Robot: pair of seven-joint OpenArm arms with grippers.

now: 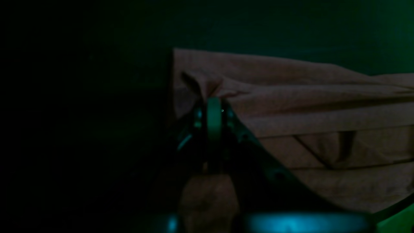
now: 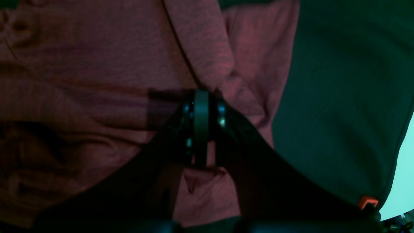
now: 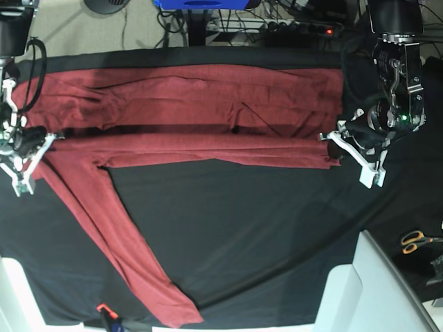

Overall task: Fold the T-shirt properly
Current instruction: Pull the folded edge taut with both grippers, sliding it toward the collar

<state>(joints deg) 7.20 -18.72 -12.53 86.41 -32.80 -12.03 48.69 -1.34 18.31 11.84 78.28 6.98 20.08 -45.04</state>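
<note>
Across the far half of the black-draped counter (image 3: 263,228) the T-shirt (image 3: 187,111) lies stretched in a long band, one sleeve trailing to the near edge. Left fingers (image 3: 331,146) closed, pinching its edge at one end; right fingers (image 3: 48,138) closed on the opposite end. Left wrist view is dark, though the pinch appears firm.

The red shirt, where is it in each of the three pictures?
Left wrist: the T-shirt fills the right half, pinched by the left gripper.
Right wrist: it fills the left and middle, pinched by the right gripper.
Base: it stretches across the top, one sleeve trailing down-left.
Shared landmark: the black table cloth beneath.
</note>
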